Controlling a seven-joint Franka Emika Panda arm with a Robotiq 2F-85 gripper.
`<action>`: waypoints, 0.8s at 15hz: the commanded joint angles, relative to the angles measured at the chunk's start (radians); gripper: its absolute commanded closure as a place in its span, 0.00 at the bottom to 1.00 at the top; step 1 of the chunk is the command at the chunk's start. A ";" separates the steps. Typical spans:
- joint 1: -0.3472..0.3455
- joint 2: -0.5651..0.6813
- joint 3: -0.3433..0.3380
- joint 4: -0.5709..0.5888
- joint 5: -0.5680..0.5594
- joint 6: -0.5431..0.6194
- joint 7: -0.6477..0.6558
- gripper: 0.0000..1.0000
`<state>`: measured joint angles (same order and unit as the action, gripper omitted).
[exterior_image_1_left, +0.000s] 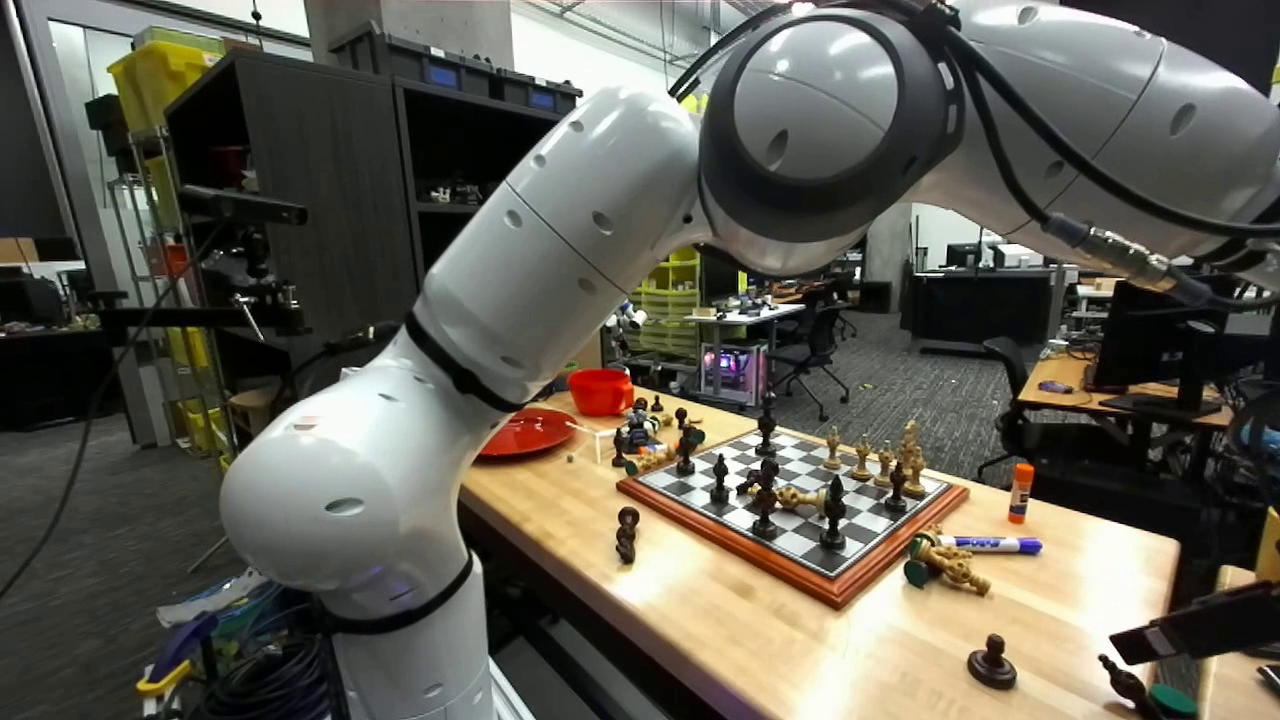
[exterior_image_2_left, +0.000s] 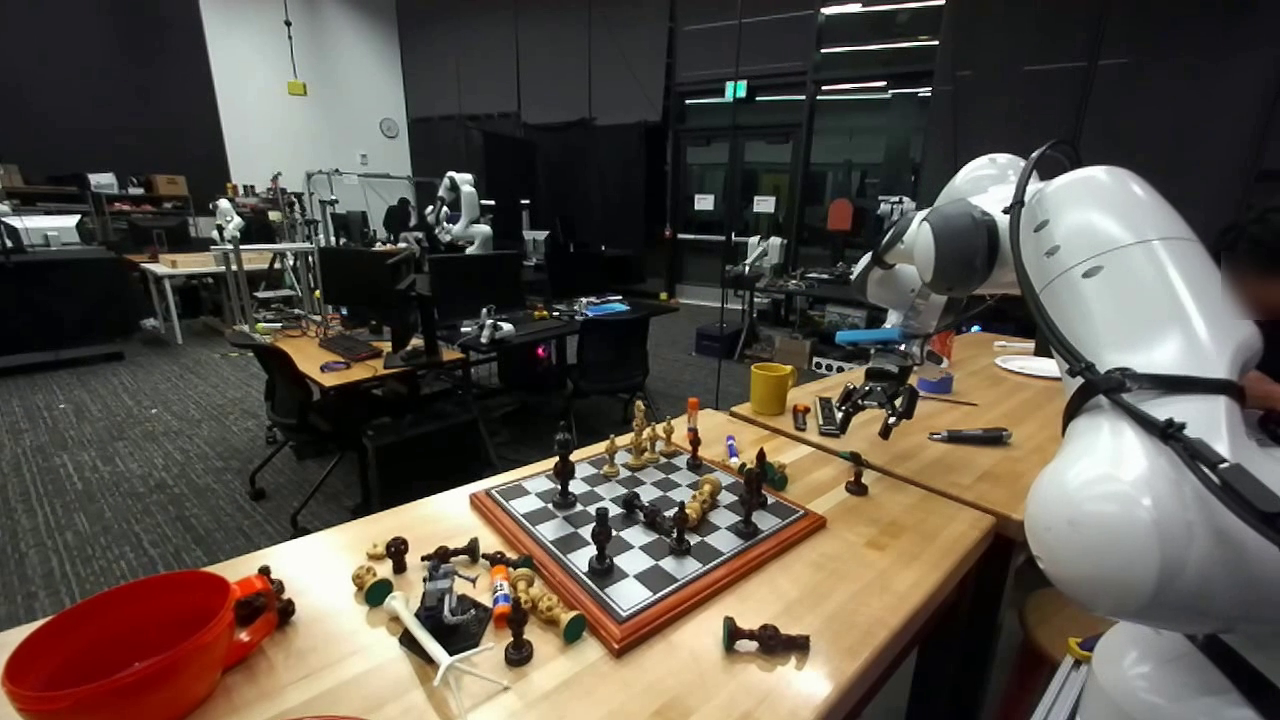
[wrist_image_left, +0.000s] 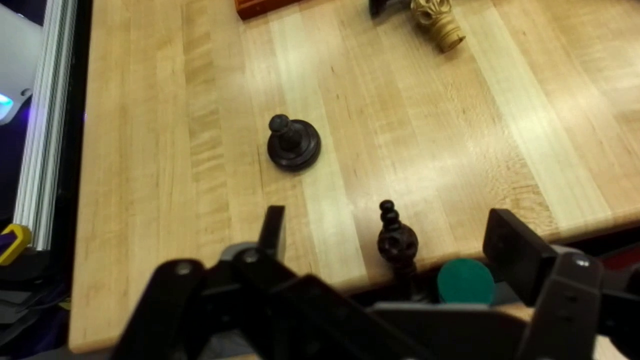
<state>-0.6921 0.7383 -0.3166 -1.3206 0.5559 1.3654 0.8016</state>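
In the wrist view the hand (wrist_image_left: 387, 232) is spread wide at the bottom of the frame; seen between its fingers (wrist_image_left: 517, 252), a dark chess piece (wrist_image_left: 398, 245) crosses the edge of the bench (wrist_image_left: 175, 200), knobbed tip toward the top and slightly left, long axis steep; a green disc (wrist_image_left: 466, 281) shows right of its lower end. In an exterior view the dark chess piece (exterior_image_1_left: 1127, 685) slants in the lower right corner, tip to upper left; in an exterior view the hand (exterior_image_2_left: 868, 418) hangs right of centre, fingers apart.
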 joint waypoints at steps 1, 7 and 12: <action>-0.033 0.017 0.022 0.019 0.027 -0.022 -0.045 0.00; -0.065 0.046 0.037 0.026 0.056 -0.031 -0.145 0.00; -0.076 0.067 0.042 0.031 0.059 -0.069 -0.195 0.00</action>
<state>-0.7479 0.7888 -0.2875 -1.3173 0.5968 1.3457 0.6304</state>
